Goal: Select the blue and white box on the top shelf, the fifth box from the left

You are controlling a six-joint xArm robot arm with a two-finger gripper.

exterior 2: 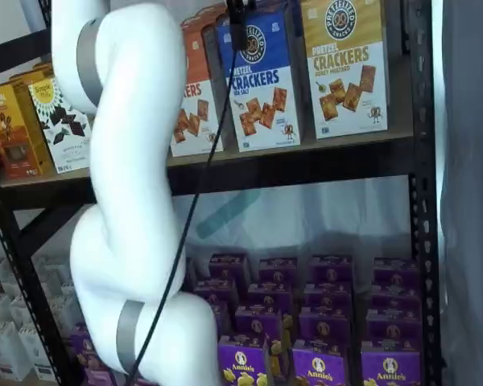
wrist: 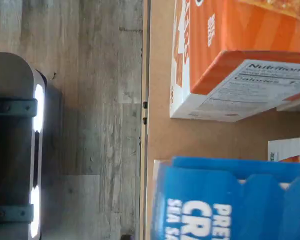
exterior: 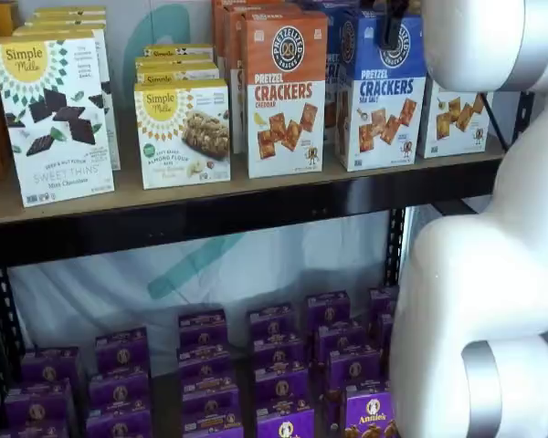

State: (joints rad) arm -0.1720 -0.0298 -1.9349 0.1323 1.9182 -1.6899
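Observation:
The blue and white box stands upright on the top shelf in both shelf views point(exterior: 379, 96) point(exterior 2: 263, 84), between an orange-topped cheddar box point(exterior: 285, 91) and a yellow-topped box point(exterior 2: 346, 64). In the wrist view its blue top point(wrist: 225, 200) is close under the camera, with the orange box point(wrist: 235, 55) beside it on the tan board point(wrist: 162, 130). Only the gripper's black fingers show, hanging from the top edge at the box's upper front point(exterior: 390, 27) point(exterior 2: 238, 24). No gap or grip can be made out. The shelf's black front rim point(exterior: 210, 214) point(exterior 2: 306, 165) runs below the boxes.
The white arm point(exterior: 493, 255) point(exterior 2: 137, 201) stands in front of the shelves, with a black cable point(exterior 2: 193, 209) hanging from the gripper. Simple Mills boxes point(exterior: 55, 114) stand at the shelf's left. Purple boxes point(exterior: 283, 365) fill the lower level. Grey wood floor point(wrist: 90, 100) lies beyond the shelf edge.

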